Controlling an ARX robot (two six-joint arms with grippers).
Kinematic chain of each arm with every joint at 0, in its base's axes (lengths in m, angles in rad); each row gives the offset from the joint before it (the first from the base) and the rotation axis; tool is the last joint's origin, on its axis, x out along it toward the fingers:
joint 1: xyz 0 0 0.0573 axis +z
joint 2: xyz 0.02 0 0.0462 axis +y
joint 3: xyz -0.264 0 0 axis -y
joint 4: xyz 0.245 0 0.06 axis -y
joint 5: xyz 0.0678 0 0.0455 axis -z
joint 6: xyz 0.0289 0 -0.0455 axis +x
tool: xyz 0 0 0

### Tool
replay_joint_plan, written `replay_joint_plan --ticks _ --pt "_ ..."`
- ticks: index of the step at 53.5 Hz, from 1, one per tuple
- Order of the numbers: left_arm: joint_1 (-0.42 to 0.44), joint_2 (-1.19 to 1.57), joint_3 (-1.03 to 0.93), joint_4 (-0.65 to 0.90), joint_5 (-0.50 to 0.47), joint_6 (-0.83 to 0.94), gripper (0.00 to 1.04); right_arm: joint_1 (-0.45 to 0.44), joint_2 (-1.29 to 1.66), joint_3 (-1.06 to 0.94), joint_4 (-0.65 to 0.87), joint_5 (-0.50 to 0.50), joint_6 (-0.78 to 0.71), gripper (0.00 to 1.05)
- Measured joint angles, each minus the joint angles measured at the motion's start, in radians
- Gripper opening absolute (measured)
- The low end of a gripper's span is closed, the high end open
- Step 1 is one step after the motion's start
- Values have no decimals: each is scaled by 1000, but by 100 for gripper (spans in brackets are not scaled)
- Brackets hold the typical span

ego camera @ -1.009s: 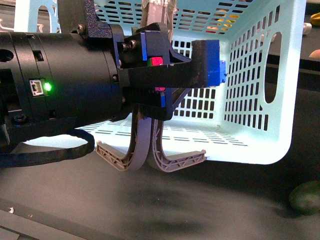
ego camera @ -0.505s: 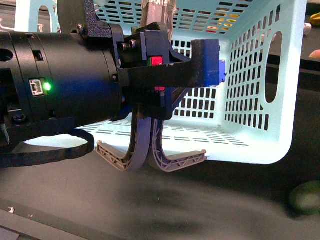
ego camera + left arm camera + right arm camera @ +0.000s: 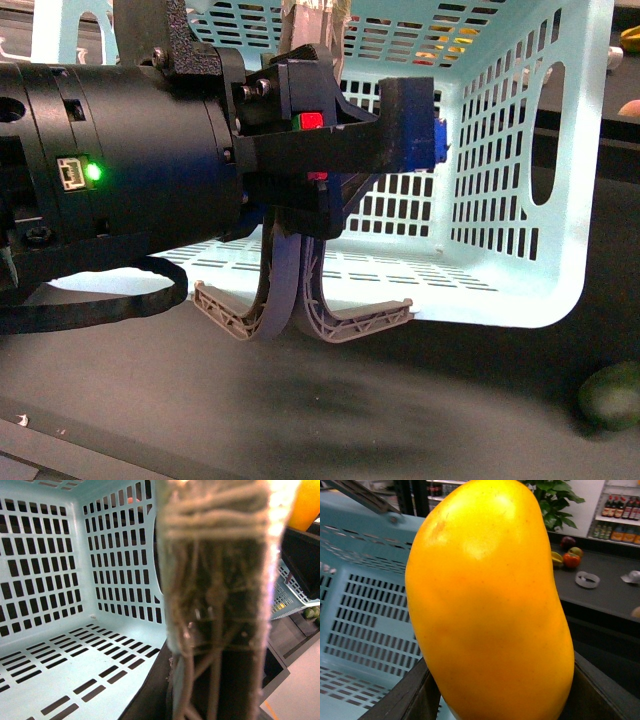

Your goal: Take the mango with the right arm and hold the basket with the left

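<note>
The pale turquoise basket is tipped, with its open side toward me. My left gripper, on the black arm with the green light, points nearly level with its grey ribbed fingers pressed together at the basket's near edge. In the left wrist view a tape-wrapped handle fills the middle, next to the basket's slotted inside. My right gripper is shut on the yellow-orange mango, which fills its view, with the basket just behind it. The mango also shows in the left wrist view. The right arm is hidden in the front view.
A dark green round fruit lies on the dark table at the front right. In the right wrist view a dark counter holds a few fruits and a white ring, with bottle shelves behind.
The left wrist has turned very slightly, so less of its blue block shows. The basket and the fingers have stayed in place.
</note>
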Motion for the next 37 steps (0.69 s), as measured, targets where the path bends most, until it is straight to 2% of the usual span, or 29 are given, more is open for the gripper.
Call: replay_joint_plan --ticks 14,31,32,37 --pt "0 0 0 0 0 0 8 140 137 82 48 66 42 59" --pt "0 0 0 0 0 0 8 226 338 169 100 130 88 59" --pt "0 0 0 0 0 0 8 229 347 172 103 133 87 60" --pt "0 0 0 0 0 0 8 235 368 176 126 161 101 79"
